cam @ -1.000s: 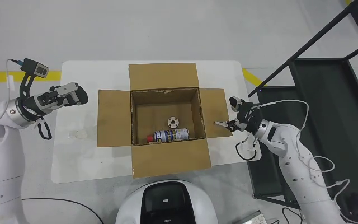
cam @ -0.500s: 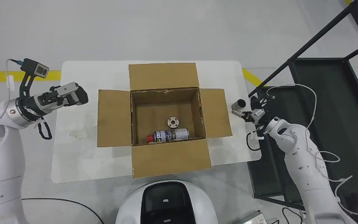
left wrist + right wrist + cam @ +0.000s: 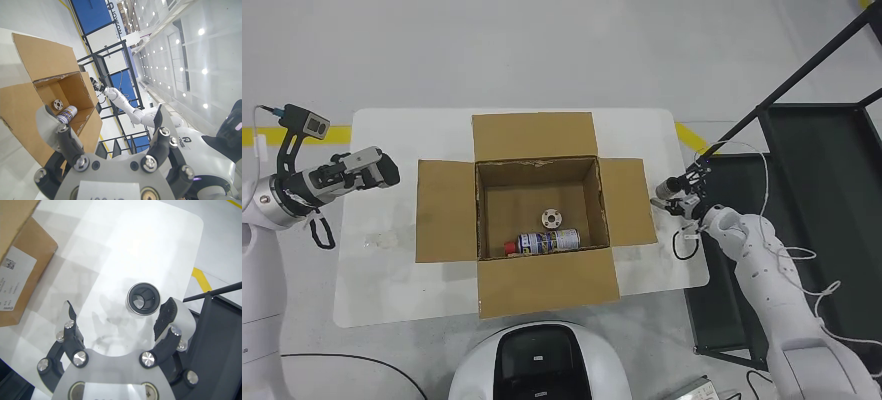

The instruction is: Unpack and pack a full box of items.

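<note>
The left gripper (image 3: 387, 171) hangs above the white bench (image 3: 392, 285), left of the box, with its jaws spread and empty. It is best held clear of the flaps.

The brown cardboard box (image 3: 447, 210) sits mid-bench with all four flaps folded out. On its floor lie a small silver flanged metal ring (image 3: 552, 216) and, nearer the robot, a printed spray can (image 3: 548, 241) on its side.

Right of the box, a short steel-and-black cylindrical bushing (image 3: 143, 301) stands on end, not far from the bench edge. The right gripper (image 3: 120, 306) is beside it, tilted near level, jaws spread, with one ribbed pad just beside the bushing.

Packing appears to be in hand. Bring the bushing between the pads and close the right gripper on it. Then lift it and cross the flap high before descending into the box.
</note>
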`<state>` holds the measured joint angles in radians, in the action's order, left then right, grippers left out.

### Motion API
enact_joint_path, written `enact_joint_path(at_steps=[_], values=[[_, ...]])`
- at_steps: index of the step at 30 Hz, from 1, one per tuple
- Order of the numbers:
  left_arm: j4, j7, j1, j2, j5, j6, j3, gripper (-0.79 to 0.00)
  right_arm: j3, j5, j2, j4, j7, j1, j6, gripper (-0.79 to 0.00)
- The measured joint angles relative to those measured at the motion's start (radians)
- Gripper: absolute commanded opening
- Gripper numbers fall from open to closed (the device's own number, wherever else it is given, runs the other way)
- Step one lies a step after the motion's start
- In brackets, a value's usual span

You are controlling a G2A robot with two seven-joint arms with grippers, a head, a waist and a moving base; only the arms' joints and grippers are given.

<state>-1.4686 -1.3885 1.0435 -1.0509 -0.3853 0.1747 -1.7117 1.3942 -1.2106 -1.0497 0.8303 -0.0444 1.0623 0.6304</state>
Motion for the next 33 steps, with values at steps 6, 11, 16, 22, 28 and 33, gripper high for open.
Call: enact_joint_path(at_steps=[6, 11, 16, 22, 28, 33], values=[[0.000, 0.000, 0.000, 0.000, 0.000, 0.000, 0.000, 0.000, -0.037, -0.001, -0.015, -0.105, 0.020, -0.068, -0.035, 0.000], [0.000, 0.000, 0.000, 0.000, 0.000, 0.000, 0.000, 0.000, -0.069, 0.000, -0.028, -0.178, 0.028, -0.116, -0.033, -0.440], [0.000, 0.000, 0.000, 0.000, 0.000, 0.000, 0.000, 0.000, -0.097, 0.004, -0.042, -0.242, 0.035, -0.157, -0.044, -0.785], [0.000, 0.000, 0.000, 0.000, 0.000, 0.000, 0.000, 0.000, -0.124, 0.013, -0.059, -0.314, 0.045, -0.203, -0.072, -0.785], [0.000, 0.000, 0.000, 0.000, 0.000, 0.000, 0.000, 0.000, -0.146, -0.003, -0.066, -0.350, 0.085, -0.221, -0.063, -0.785], [0.000, 0.000, 0.000, 0.000, 0.000, 0.000, 0.000, 0.000, -0.146, -0.031, -0.057, -0.338, 0.168, -0.203, -0.033, -0.785]])
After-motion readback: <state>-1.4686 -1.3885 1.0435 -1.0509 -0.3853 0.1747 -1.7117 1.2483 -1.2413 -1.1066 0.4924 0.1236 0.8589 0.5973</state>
